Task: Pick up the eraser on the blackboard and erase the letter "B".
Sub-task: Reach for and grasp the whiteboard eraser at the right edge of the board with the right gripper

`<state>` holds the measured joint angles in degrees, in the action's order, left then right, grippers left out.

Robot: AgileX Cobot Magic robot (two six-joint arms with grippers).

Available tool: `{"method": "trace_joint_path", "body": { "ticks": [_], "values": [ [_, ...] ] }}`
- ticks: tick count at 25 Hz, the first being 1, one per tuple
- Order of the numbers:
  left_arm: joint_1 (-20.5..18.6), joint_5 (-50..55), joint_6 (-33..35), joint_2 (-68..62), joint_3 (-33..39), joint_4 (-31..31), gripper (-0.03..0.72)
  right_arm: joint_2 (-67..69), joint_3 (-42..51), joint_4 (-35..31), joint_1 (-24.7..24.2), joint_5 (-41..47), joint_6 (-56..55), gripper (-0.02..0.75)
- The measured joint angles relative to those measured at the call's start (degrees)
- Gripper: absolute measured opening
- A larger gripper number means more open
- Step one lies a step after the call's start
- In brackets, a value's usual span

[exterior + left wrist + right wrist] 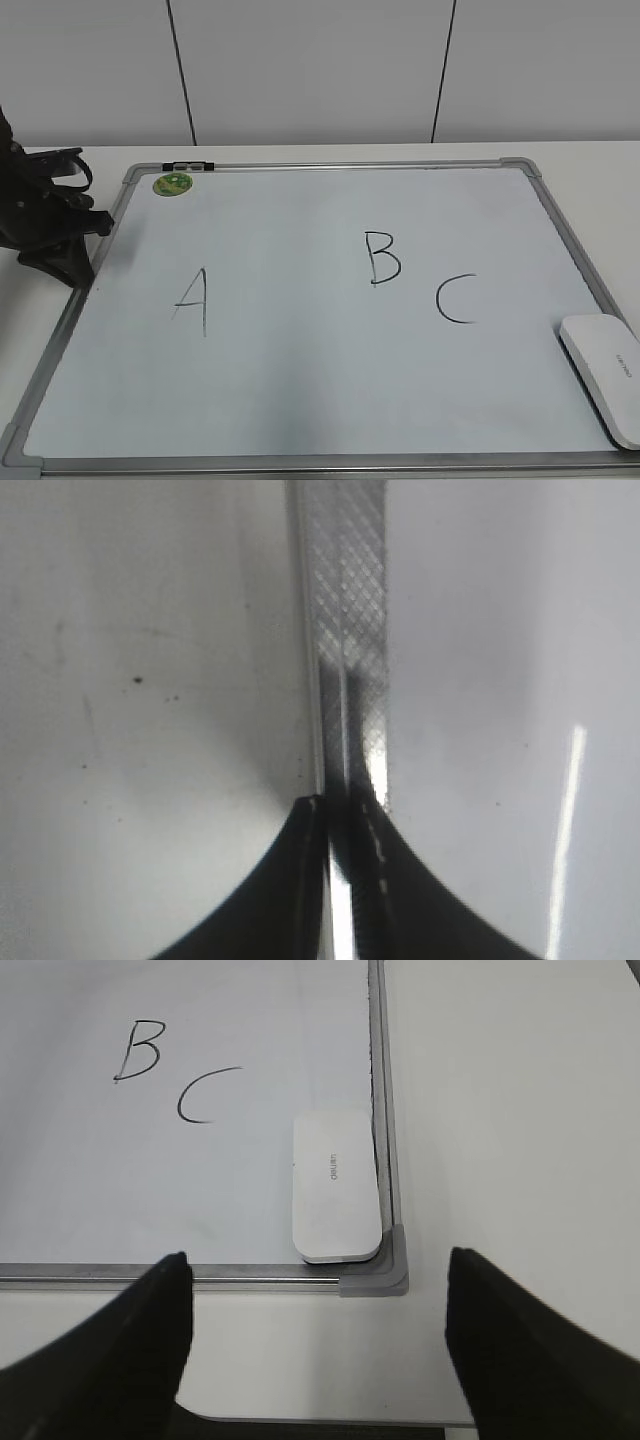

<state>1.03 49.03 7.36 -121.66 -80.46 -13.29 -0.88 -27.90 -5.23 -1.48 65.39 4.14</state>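
Eraser [604, 372] lies flat on the blackboard [300, 400], near-right corner, tucked against the right frame, print side up. Letter "B" [382, 258] intact mid-board, with "C" [456, 299] to its right and "A" [193, 301] well left. Green magnet [172, 184] sits far-left. Right gripper [315, 1335] hangs off the near edge, fingers spread wide, holding nothing. Left gripper [340, 815] over the left frame, tips pressed together, empty.

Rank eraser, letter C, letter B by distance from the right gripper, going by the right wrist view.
From the right gripper, jaws open:
1. eraser, in the board's near right corner, right ahead.
2. letter C, further in, to the left.
3. letter B, farthest, upper left.
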Motion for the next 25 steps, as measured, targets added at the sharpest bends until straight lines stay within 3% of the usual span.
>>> {"method": "trace_joint_path", "body": {
  "ticks": [12,19,25],
  "values": [
    [0.00,0.13,0.00,-0.05,0.00,0.00,0.032,0.17,-1.73,-0.97,0.00,0.00,0.00,0.587],
    [0.00,0.13,-0.10,-0.05,0.00,0.00,0.032,15.26,-7.14,-0.74,0.00,-1.15,0.00,0.587],
    [0.00,0.13,-0.10,-0.05,0.00,0.00,0.032,27.25,-7.29,0.06,0.00,-13.97,0.00,0.587]
  ]
}}
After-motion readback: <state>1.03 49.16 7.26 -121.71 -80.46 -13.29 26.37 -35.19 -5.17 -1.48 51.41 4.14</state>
